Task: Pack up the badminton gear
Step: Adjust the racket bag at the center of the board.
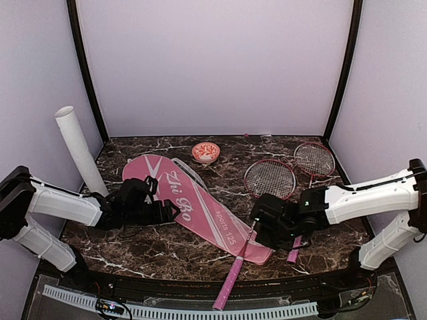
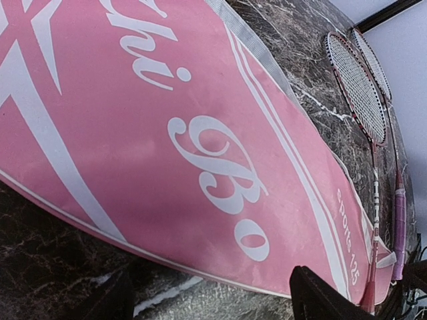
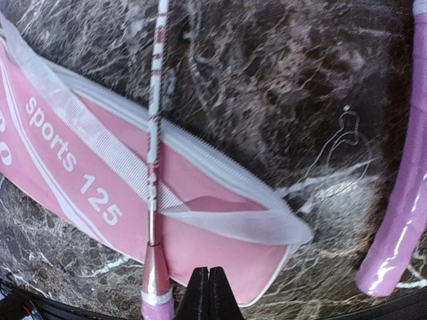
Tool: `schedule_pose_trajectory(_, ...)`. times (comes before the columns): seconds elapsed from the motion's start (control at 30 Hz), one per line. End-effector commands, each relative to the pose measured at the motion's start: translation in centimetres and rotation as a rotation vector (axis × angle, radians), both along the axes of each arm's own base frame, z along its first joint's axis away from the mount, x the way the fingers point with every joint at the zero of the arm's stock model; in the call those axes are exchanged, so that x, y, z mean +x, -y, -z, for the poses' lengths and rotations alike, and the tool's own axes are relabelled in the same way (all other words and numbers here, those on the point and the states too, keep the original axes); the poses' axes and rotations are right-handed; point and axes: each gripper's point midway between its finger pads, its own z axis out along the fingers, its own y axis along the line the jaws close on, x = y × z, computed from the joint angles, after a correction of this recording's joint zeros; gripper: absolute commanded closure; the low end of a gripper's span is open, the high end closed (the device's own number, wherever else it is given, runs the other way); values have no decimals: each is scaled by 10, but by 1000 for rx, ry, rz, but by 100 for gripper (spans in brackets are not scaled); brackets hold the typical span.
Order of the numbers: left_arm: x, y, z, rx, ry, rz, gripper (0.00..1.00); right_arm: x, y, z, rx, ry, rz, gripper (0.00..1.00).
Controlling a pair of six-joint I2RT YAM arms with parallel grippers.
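The pink "Zhi Bo" racket cover (image 1: pixel 193 207) lies flat and slantwise on the marble table. One red-framed racket (image 1: pixel 269 179) rests with its shaft across the cover's narrow end (image 3: pixel 220 253), its pink handle (image 1: pixel 230 283) sticking out over the front edge. A second racket (image 1: pixel 313 159) lies to its right, handle (image 3: pixel 400 220) on the table. My left gripper (image 1: pixel 171 212) hovers open at the cover's near edge (image 2: pixel 200 133), fingers wide apart (image 2: pixel 213 308). My right gripper (image 3: pixel 208 293) is shut just above the cover's narrow end, beside the racket shaft (image 3: pixel 152 167), with nothing seen between its fingers. The white tube (image 1: pixel 80 150) leans at the left wall.
A small red-and-white patterned bowl (image 1: pixel 205 153) sits at the back of the table (image 1: pixel 133 253), beyond the cover. Walls close in the back and both sides. A loose white strap (image 3: pixel 233 220) of the cover curls over its open narrow end.
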Motion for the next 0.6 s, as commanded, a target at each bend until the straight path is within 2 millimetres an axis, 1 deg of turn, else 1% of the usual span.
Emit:
schedule_pose_trajectory(0.0,6,7,-2,-24,-32,-37,18,18,25,-3,-37,51,-52,100)
schedule_pose_trajectory(0.17,4,3,6,-60,-103,-130,20,33,44,-9,-74,77,-124,100)
schedule_pose_trajectory(0.33,-7,1,17,-70,-195,-230,23,43,60,-8,-91,83,-166,100)
schedule_pose_trajectory(0.47,-17,4,23,-92,-255,-289,27,54,64,-11,-88,103,-183,100)
schedule_pose_trajectory(0.57,-19,6,26,-99,-273,-316,32,60,64,-13,-77,114,-195,100)
